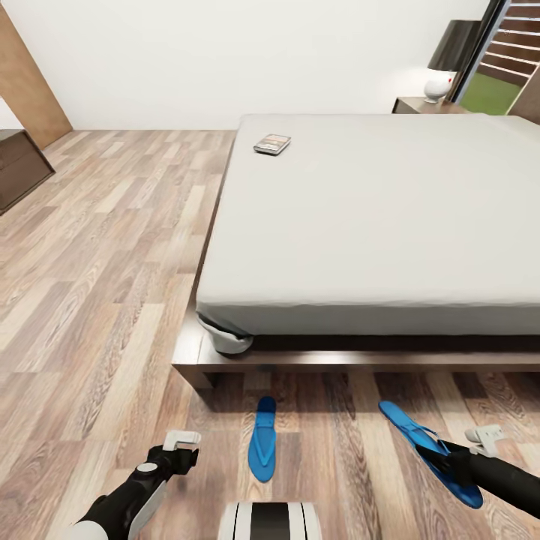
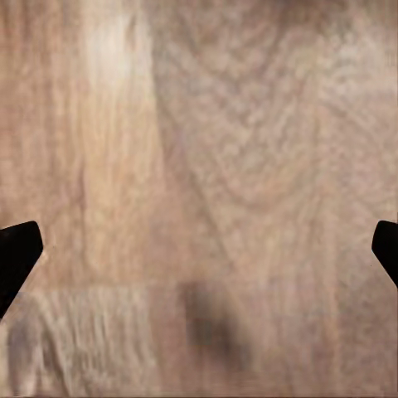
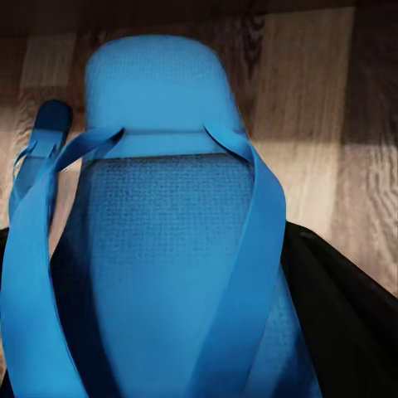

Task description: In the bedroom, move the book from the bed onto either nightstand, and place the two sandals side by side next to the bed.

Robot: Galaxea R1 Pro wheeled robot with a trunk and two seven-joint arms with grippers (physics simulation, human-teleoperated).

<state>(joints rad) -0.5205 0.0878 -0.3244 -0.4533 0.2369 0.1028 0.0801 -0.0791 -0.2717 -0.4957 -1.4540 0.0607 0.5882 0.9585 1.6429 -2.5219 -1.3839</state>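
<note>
Book too small for cover lettering to be read. Bed cut off at head view's right edge. Held sandal cropped in right wrist view, toe end out of frame. Left end effector fingertips clipped; floor blurred.

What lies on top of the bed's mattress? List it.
Only the book, flat near the far left corner of the bed. The rest of the mattress is bare. The space under the platform is dark and cannot be seen.
</note>
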